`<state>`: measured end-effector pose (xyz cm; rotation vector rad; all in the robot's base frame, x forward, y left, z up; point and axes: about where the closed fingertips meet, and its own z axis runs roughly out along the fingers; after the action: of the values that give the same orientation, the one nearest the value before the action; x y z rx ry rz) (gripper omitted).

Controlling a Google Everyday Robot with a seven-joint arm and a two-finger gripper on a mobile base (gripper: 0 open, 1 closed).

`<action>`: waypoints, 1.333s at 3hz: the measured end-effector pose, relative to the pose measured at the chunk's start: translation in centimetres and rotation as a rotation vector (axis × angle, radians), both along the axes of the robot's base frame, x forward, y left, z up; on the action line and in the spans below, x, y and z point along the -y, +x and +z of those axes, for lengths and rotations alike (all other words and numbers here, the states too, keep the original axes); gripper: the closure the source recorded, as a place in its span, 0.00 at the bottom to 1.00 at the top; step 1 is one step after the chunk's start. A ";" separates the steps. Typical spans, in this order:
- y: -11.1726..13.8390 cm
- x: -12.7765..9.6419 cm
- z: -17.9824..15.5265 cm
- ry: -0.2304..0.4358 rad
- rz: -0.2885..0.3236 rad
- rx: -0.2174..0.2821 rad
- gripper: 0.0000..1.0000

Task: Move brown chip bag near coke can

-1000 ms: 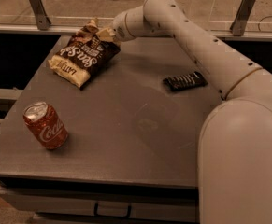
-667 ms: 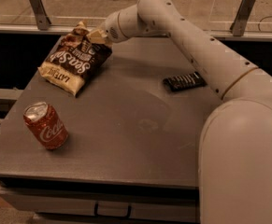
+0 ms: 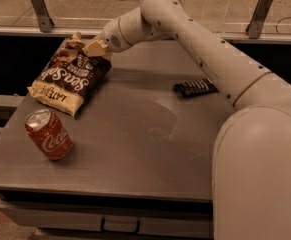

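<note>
The brown chip bag (image 3: 71, 78), dark brown with cream edges and white lettering, sits at the table's back left, its lower edge on the surface just above the coke can. The coke can (image 3: 48, 134) is red with white script and a silver top, and stands near the front left edge. My gripper (image 3: 93, 49) is at the bag's upper right corner and is shut on it, holding that end up. The arm reaches in from the right across the back of the table.
A small black wrapped bar (image 3: 195, 87) lies at the right of the grey table (image 3: 150, 149), under the arm. The table's left edge is close to the can and bag. A rail with metal posts (image 3: 39, 9) runs behind.
The gripper has pulled the chip bag left and toward the front, so the bag now lies closer to the coke can. The can and the black bar have not moved.
</note>
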<state>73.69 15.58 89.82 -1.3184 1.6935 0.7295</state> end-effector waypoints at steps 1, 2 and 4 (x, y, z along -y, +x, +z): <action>-1.3 0.0 -0.5 -0.039 0.093 -0.012 1.00; -2.6 0.0 -1.0 -0.052 0.175 -0.023 1.00; -4.5 -0.7 -1.8 -0.050 0.268 -0.050 1.00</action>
<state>69.19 16.24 87.98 -1.5945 1.5992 0.8842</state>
